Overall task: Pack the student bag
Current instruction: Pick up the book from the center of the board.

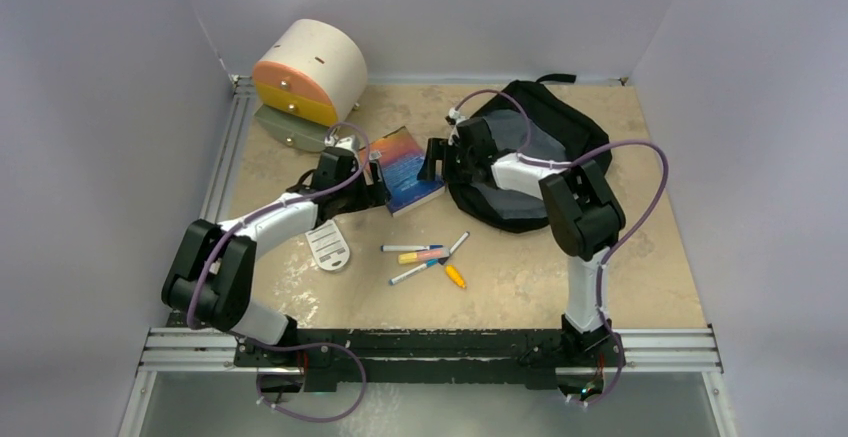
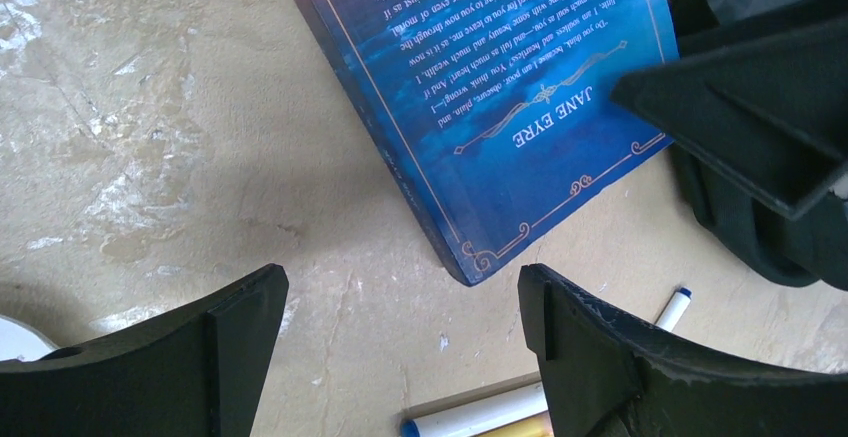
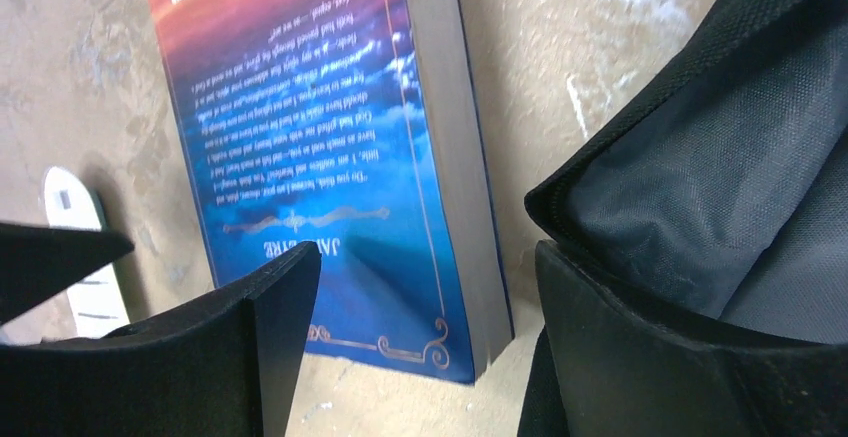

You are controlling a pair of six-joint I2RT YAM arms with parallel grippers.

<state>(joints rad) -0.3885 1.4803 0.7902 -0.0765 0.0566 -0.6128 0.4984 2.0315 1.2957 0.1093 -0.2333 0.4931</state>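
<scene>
Glossy paper cover on the book (image 2: 500,77); matt black woven cloth on the bag (image 3: 700,177); scuffed, mottled beige tabletop (image 2: 180,137).

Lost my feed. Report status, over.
Left claw open, empty. Right claw open, empty. Book lies outside student bag, between claws. Pens loose nearby.

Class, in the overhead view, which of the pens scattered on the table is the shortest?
The stubby yellow-orange marker. The other four are longer: three white-barrelled pens and one yellow-and-pink highlighter.
</scene>
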